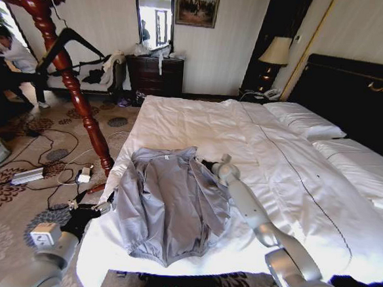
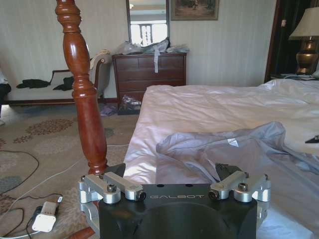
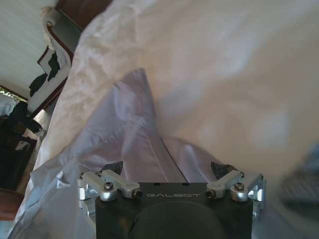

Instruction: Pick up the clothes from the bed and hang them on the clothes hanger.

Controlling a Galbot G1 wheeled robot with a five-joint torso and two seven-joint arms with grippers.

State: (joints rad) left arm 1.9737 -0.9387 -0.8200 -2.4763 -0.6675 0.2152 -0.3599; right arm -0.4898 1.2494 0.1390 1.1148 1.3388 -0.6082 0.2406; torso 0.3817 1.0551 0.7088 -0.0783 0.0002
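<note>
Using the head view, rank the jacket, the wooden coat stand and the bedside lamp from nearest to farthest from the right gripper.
1. Jacket: right gripper sits at its collar-side shoulder on the bed.
2. Wooden coat stand: on the floor left of the bed.
3. Bedside lamp: by the headboard at the far wall.

Daylight, bright and soft. White duvet of the bed (image 1: 199, 121) glares at its near edge; lamp (image 1: 275, 52) beside the headboard looks unlit. Head view bends straight lines at its edges. Right wrist view: duvet blurred, overexposed; shadow under jacket (image 3: 124, 129) folds.
</note>
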